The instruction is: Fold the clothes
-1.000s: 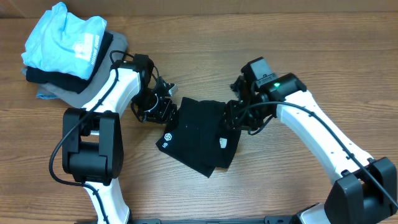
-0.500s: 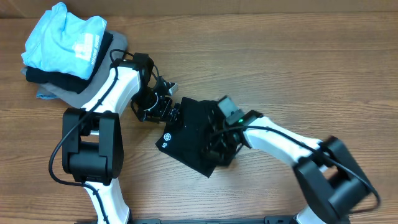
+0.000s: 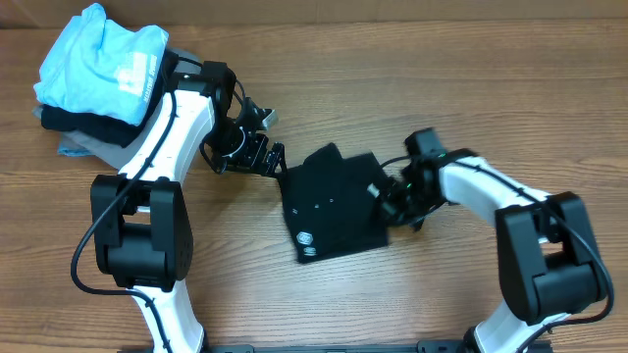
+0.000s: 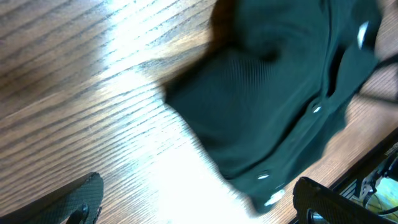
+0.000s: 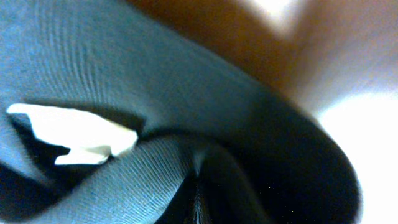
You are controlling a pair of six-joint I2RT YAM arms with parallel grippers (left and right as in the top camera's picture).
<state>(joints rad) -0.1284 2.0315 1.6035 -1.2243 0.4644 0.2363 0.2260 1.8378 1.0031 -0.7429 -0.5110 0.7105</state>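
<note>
The black polo shirt [image 3: 334, 201] lies folded into a rough square at the table's middle, its small white logo [image 3: 306, 238] near the front edge. My left gripper [image 3: 263, 157] is open and empty, just off the shirt's upper left corner. In the left wrist view the shirt [image 4: 273, 93] lies ahead of the spread fingers [image 4: 205, 205], not between them. My right gripper [image 3: 397, 201] is at the shirt's right edge, by a white tag [image 3: 374, 189]. The right wrist view is filled with dark fabric [image 5: 186, 124] bunched into the jaws, with the white tag [image 5: 74, 140] at left.
A pile of clothes sits at the back left: a light blue shirt with white print [image 3: 103, 59] on top of dark and grey folded garments [image 3: 132, 147]. The rest is wooden tabletop [image 3: 442, 78].
The shirt has slid right and turned, so its logo moved towards the front middle. My right gripper swung back to the shirt's right edge. My left gripper lifted slightly off the shirt's corner.
</note>
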